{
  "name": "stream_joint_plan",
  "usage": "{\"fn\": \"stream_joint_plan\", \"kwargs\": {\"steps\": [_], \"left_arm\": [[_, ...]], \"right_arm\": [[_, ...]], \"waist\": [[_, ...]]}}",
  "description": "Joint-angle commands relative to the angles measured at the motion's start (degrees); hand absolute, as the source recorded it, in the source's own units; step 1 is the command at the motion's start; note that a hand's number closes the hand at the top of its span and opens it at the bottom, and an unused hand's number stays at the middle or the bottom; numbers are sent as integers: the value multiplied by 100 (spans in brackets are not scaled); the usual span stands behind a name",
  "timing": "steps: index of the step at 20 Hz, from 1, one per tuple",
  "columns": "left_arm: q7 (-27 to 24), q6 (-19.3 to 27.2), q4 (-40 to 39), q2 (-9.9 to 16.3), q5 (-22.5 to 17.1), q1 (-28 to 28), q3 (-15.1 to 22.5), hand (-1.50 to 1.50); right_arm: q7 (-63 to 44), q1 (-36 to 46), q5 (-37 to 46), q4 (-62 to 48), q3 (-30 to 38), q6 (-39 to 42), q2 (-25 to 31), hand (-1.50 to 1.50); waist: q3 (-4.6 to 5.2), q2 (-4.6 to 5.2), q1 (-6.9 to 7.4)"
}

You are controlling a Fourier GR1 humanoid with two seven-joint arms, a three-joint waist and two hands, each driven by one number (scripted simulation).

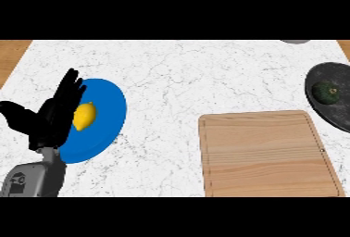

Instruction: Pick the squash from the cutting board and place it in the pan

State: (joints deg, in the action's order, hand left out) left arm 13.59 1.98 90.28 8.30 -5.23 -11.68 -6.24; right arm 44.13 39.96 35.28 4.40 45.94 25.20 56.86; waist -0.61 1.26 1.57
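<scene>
Sitting in the dark pan (342, 120) at right, green squash (326, 91), cutting board (270, 155) bare, left hand (48, 122) spread open

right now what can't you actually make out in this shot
- Right hand: shows nowhere in the head view, so its state is unknown.
- Pan: its right part is cut off by the view's right edge; the dark green squash sits in it.
- Blue plate: its left side is hidden behind the open left hand; the lemon is partly covered too.
- Grey object at the top edge: only a sliver shows, too little to identify.
</scene>
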Motion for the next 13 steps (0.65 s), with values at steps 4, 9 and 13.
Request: {"fn": "stream_joint_plan", "kwargs": {"steps": [4, 9, 13], "left_arm": [[-79, -13, 14, -14, -34, 162, -45, 0], [17, 75, 67, -80, 41, 28, 52, 0], [-87, 26, 223, -19, -18, 198, -37, 0]], "right_arm": [[753, -539, -227, 26, 135, 1571, 390, -150], [705, -701, -362, 180, 182, 1699, 498, -150], [839, -1041, -397, 275, 135, 1699, 444, -150]], "waist": [[-17, -23, -80], [-16, -40, -101], [-13, -66, -84]]}}
